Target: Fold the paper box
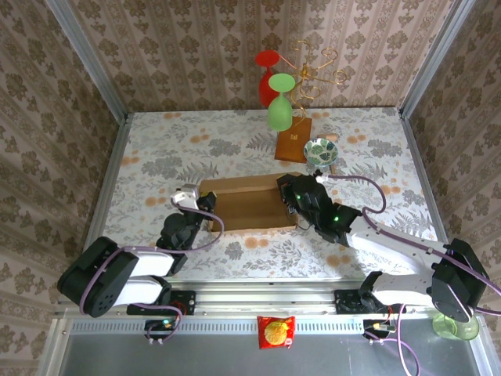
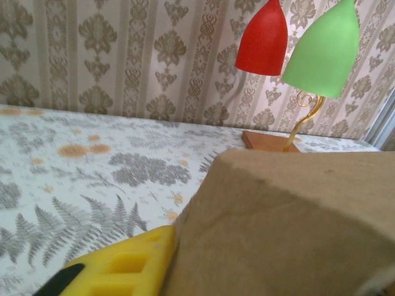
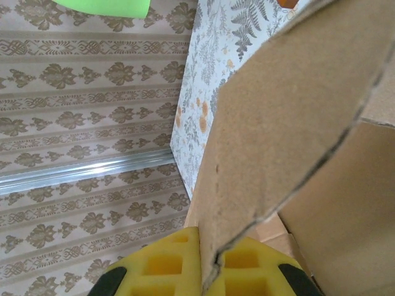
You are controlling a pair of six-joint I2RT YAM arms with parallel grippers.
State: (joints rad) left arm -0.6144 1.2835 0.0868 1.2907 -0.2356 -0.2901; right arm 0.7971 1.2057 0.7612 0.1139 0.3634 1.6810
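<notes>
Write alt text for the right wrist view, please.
A tan flap of the box sits edge-on, pinched between the yellow fingers of the right gripper. Behind: patterned wallpaper, a metal rail and the floral table.

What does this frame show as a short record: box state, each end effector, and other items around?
box: paper box mid-table, partly folded, open on top
left arm: left end effector at the box's left end; one yellow finger beside the cardboard, grip unclear
right arm: right end effector at the box's right end, shut on a flap between its yellow fingers
behind box: wire stand with a hanging red glass and green glass; patterned bowl
near ledge: snack packet
</notes>
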